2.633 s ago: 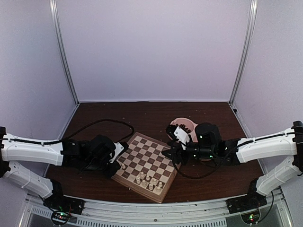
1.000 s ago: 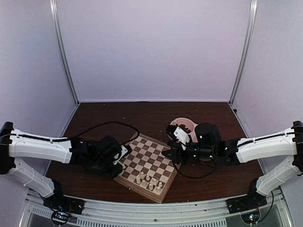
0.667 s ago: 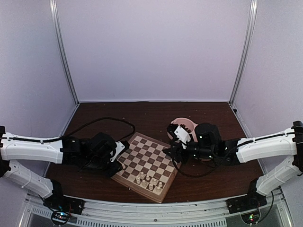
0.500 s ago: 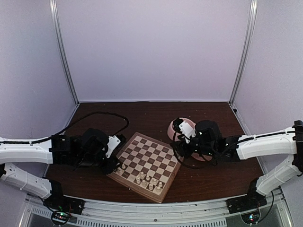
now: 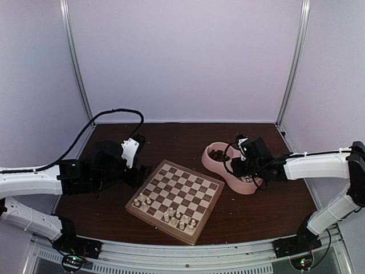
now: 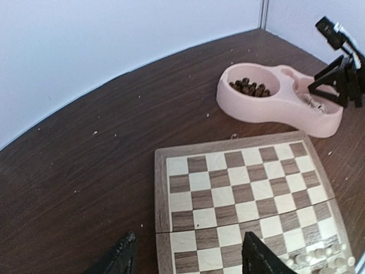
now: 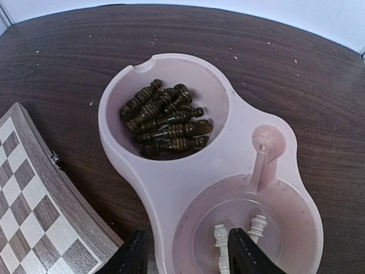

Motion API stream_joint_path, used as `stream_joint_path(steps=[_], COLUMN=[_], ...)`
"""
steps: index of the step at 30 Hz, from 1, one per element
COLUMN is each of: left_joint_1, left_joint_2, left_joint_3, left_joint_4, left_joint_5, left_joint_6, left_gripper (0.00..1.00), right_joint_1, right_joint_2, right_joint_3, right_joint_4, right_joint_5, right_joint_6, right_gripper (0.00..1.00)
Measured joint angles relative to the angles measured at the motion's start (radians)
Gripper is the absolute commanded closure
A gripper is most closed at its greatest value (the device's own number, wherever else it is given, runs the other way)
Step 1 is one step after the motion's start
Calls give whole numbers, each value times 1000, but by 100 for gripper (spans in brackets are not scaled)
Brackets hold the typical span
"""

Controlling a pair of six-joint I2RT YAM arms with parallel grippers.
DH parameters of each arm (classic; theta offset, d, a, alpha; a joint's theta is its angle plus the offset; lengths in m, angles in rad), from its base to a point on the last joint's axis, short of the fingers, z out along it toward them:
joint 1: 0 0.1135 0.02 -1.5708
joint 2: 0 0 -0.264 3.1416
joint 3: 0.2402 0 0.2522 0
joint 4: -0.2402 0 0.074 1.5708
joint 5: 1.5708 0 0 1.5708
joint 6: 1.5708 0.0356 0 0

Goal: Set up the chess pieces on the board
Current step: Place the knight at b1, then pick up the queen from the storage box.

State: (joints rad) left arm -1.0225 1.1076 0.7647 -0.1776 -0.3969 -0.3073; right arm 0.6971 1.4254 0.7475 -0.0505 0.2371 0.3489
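The board (image 5: 181, 193) lies at mid-table; it also fills the lower half of the left wrist view (image 6: 239, 194). Several cream chess pieces (image 5: 178, 217) stand along its near edge, and a few more (image 5: 144, 200) at its left corner. My left gripper (image 6: 188, 261) hangs open over the board's left rim, nothing between its fingers; from above, the left gripper (image 5: 141, 176) sits just left of the board. My right gripper (image 7: 188, 257) is open above the pink bowl's near compartment, where two cream pieces (image 7: 221, 242) lie.
The pink double-compartment bowl (image 5: 223, 165) sits right of the board. Its far compartment holds several dark brown pieces (image 7: 165, 123). A board corner (image 7: 28, 200) shows left of the bowl. A black cable (image 5: 108, 117) loops above the left arm. Purple walls close in the table.
My left gripper opened and pulled back and up from the board's left corner, leaving a cream piece there. My right arm swung from the board's right edge to above the pink bowl.
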Motion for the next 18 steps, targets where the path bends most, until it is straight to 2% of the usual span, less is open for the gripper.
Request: stream_joint_path(steps=[8,18], left_joint_1=[0,0], left_joint_2=[-23,-95], left_joint_3=[-116,-154], left_joint_4=[31,107], left_joint_5=[-89,-163], left_joint_6=[54,85], left_gripper=[34,34], right_joint_1=[-26,-87], right_joint_2=[40,84], right_joint_3=[34,87], right_joint_4=[-77,-171], right_joint_5=[77,90], right_joint_6=[115,187], right_gripper=[54,57])
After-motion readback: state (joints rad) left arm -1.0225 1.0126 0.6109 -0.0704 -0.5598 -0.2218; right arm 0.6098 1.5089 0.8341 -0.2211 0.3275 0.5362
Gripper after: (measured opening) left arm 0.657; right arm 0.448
